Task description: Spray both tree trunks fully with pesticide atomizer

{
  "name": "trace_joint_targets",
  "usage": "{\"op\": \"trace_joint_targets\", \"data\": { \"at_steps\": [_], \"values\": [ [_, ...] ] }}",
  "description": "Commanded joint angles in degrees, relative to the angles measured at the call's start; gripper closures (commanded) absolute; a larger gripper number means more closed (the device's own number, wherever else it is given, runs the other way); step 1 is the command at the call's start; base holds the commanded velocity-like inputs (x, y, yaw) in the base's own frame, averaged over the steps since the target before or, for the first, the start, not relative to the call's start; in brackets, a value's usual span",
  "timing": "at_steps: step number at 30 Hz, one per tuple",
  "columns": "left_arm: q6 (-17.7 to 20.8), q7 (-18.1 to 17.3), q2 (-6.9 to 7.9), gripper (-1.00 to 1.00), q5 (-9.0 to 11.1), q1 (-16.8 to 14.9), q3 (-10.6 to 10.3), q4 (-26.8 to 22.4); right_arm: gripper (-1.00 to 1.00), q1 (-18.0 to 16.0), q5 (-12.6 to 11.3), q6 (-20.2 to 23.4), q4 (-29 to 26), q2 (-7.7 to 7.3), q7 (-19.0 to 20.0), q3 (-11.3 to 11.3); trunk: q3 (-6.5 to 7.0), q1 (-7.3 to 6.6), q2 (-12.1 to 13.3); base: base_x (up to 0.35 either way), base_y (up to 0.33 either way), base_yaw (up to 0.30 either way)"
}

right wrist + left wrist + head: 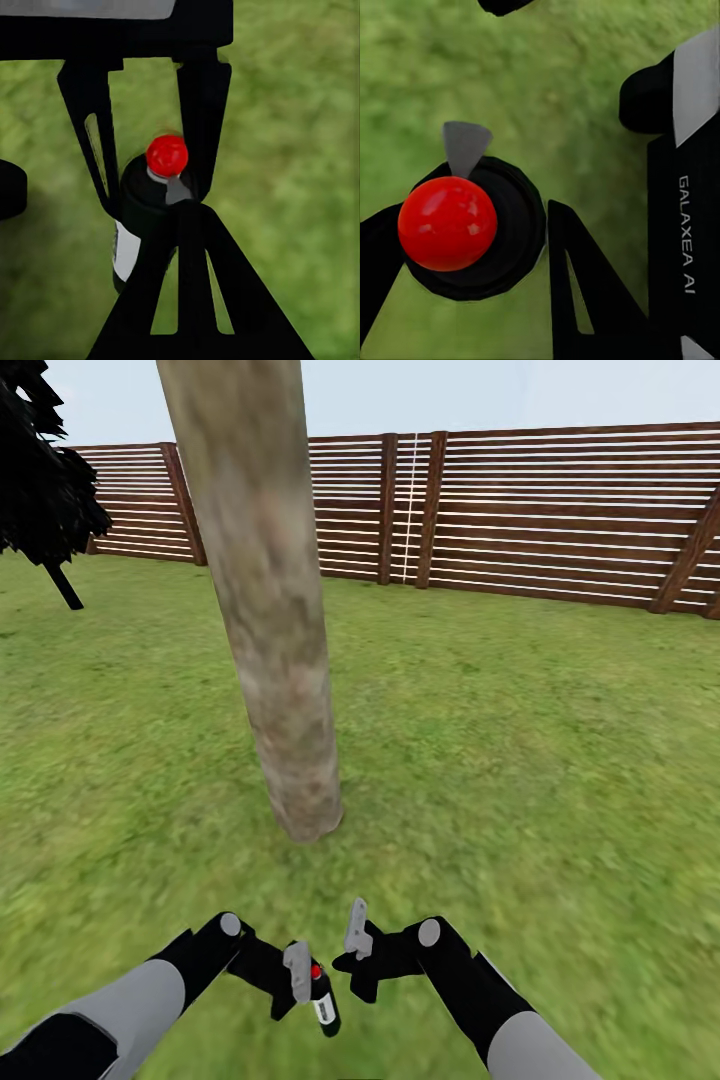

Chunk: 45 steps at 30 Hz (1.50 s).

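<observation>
One thick tree trunk (270, 620) of blotchy grey-brown bark rises from the lawn just ahead of me, slightly left of centre. The second tree is in view at the far left; no pesticide specks are in view. My left gripper (310, 985) (472, 247) is shut on the pesticide atomizer (324, 1000) (448, 223) (142, 202), a small black bottle with a round red cap, held upright low in front of the trunk's base. Right beside the bottle, my right gripper (355, 935) (187, 214) is shut, its fingers pressed together and holding nothing.
A brown horizontal-slat fence (560, 510) closes the back of the green lawn (520, 740). A small dark-leaved tree (40, 490) with a thin trunk stands at the far left. Open grass spreads to the right of the trunk.
</observation>
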Motion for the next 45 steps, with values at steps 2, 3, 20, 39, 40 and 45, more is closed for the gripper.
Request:
{"op": "trace_joint_targets", "data": {
  "at_steps": [2,3,20,39,40,45],
  "values": [
    [-0.58,-0.21,-0.56,1.0,-0.64,0.0,0.22,-0.08,1.0,-0.01,0.39,-0.03,-0.11,0.01,0.18,-0.01,-0.05,-0.01,-0.02,0.0,0.0,0.0],
    [-0.59,-0.27,-0.73,1.0,-0.64,0.0,0.22,-0.09,1.0,-0.01,0.39,-0.03,-0.1,0.01,0.18,-0.02,-0.05,-0.01,-0.02,0.0,0.0,0.0],
    [-1.17,-1.03,-1.42,1.0,-0.16,0.0,0.66,-1.84,1.0,-0.01,0.57,-0.03,0.08,-0.16,0.04,-0.21,-0.05,-0.01,-0.02,0.0,0.0,0.0],
    [-1.14,-0.25,6.77,1.0,-0.82,1.1,0.31,-1.14,1.0,-0.01,0.57,-0.03,0.41,-0.44,-0.09,-0.14,-0.05,-0.01,-0.02,0.0,0.0,0.0],
    [-1.15,-0.21,8.26,1.0,-0.84,2.12,0.31,-1.15,1.0,-0.01,0.57,-0.03,0.48,-0.59,-0.09,-0.14,-0.05,-0.01,-0.02,0.0,0.0,0.0],
    [-0.82,0.33,15.25,1.0,-0.73,5.61,0.44,-1.12,-1.0,0.06,0.56,-0.19,1.66,-2.27,-0.25,-0.36,-0.05,-0.01,-0.02,0.0,0.0,0.0]
  ]
}}
